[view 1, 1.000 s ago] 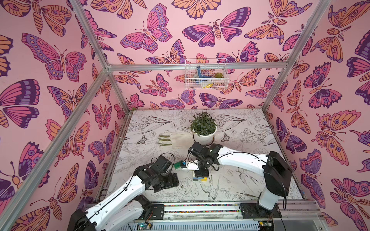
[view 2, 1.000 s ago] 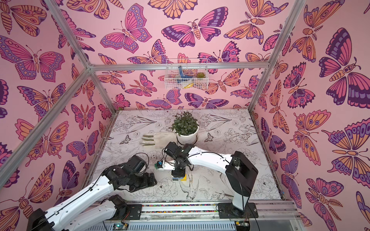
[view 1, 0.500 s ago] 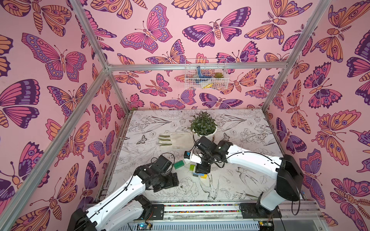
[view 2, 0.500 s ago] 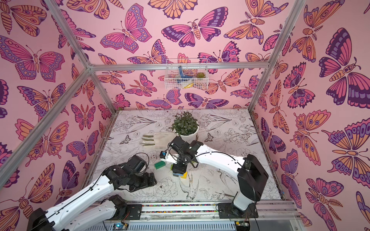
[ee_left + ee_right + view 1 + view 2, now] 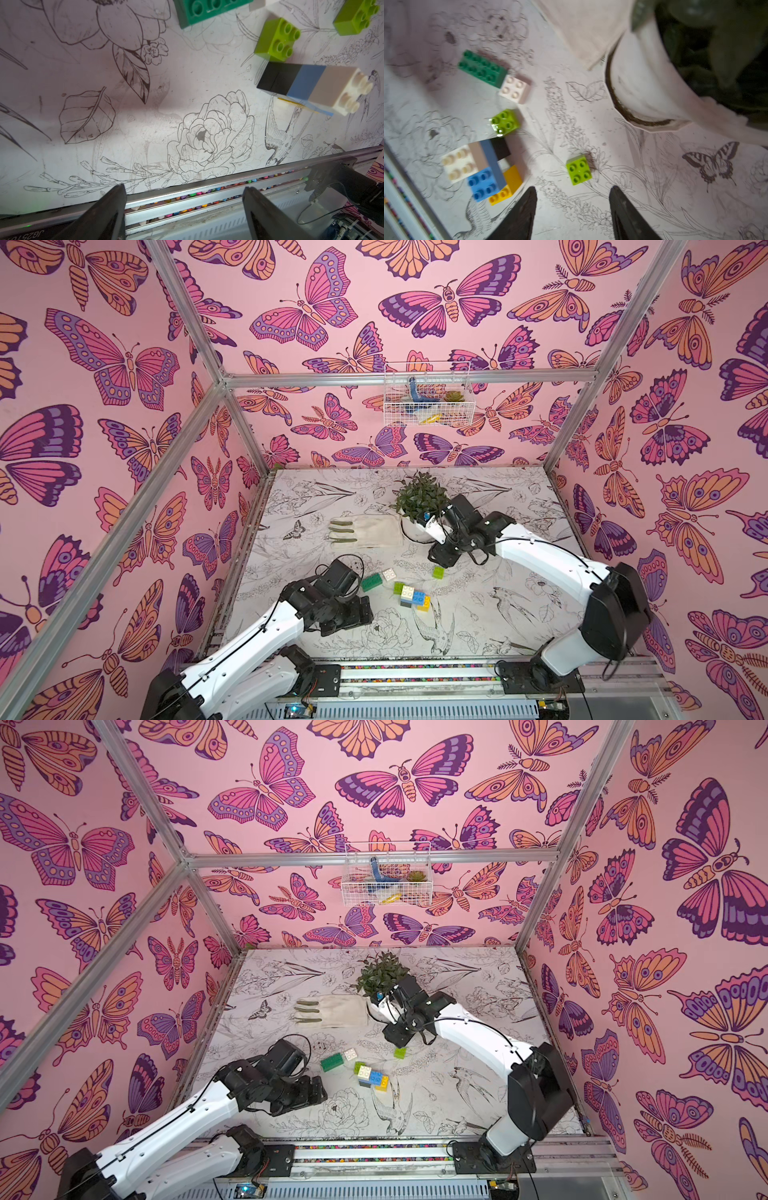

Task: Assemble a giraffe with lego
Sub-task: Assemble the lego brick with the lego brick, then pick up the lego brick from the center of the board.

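The giraffe point(image 5: 413, 598) is a short stack of black, yellow, blue and white lego standing upright near the table's front; it also shows in the other top view as the giraffe point(image 5: 373, 1077) and in both wrist views. Around it lie a lime brick point(image 5: 398, 587), a second lime brick point(image 5: 438, 571), a long dark green brick point(image 5: 372, 582) and a white brick point(image 5: 389, 574). My right gripper point(image 5: 572, 190) hangs open and empty just behind the second lime brick point(image 5: 579, 170). My left gripper point(image 5: 185, 188) is wide open and empty over the table's front edge, left of the bricks.
A potted plant point(image 5: 420, 499) in a white pot stands right behind my right gripper point(image 5: 442, 558). A cloth glove point(image 5: 365, 531) lies left of the pot. A wire basket point(image 5: 428, 400) hangs on the back wall. The metal rail point(image 5: 415, 672) runs along the front.
My right gripper opened, let go of the brick stack and drew back toward the plant pot. The stack now stands on the table. The left arm has not moved.
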{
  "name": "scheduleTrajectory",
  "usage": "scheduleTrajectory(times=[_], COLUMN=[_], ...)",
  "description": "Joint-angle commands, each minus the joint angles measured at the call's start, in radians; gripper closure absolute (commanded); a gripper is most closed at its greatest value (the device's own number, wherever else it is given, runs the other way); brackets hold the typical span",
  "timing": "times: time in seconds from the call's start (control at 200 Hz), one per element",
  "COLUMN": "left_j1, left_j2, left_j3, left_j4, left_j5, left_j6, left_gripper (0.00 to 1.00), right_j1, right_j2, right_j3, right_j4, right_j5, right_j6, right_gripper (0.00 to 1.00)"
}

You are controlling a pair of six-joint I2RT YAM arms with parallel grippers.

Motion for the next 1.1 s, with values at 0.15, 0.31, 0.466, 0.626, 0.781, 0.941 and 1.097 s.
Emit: scheduleTrajectory(times=[0.15, 0.31, 0.466, 0.626, 0.781, 0.941, 1.097], left_j1=[-0.002, -0.003, -0.001, -0.006, -0.042, -0.042, -0.048], left_j2=[0.053, 0.059, 0.068, 0.09, 0.051, 0.069, 0.083], left_j3=[0.05, 0.051, 0.039, 0.067, 0.147, 0.17, 0.143], left_j4=[0.052, 0.055, 0.057, 0.066, 0.081, 0.079, 0.101], left_j5=[0.02, 0.027, 0.034, 0.044, -0.007, 0.023, 0.039], left_j6=[0.006, 0.012, 0.021, 0.063, 0.184, 0.233, 0.216], left_gripper=[0.07, 0.07, 0.07, 0.06, 0.04, 0.04, 0.04], right_j1=[-0.009, -0.008, -0.008, -0.006, -0.005, -0.002, -0.002], right_j2=[0.179, 0.185, 0.176, 0.162, 0.156, 0.092, 0.038], right_j3=[0.022, -0.013, -0.063, -0.081, -0.084, -0.137, -0.198], right_j4=[0.028, 0.037, 0.057, 0.051, 0.04, 0.065, 0.104], right_j5=[0.075, 0.071, 0.024, -0.035, -0.039, -0.069, -0.113], right_j6=[0.016, -0.025, -0.051, -0.07, -0.083, -0.07, -0.079], right_gripper=[0.41, 0.42, 0.42, 0.42, 0.43, 0.42, 0.42])
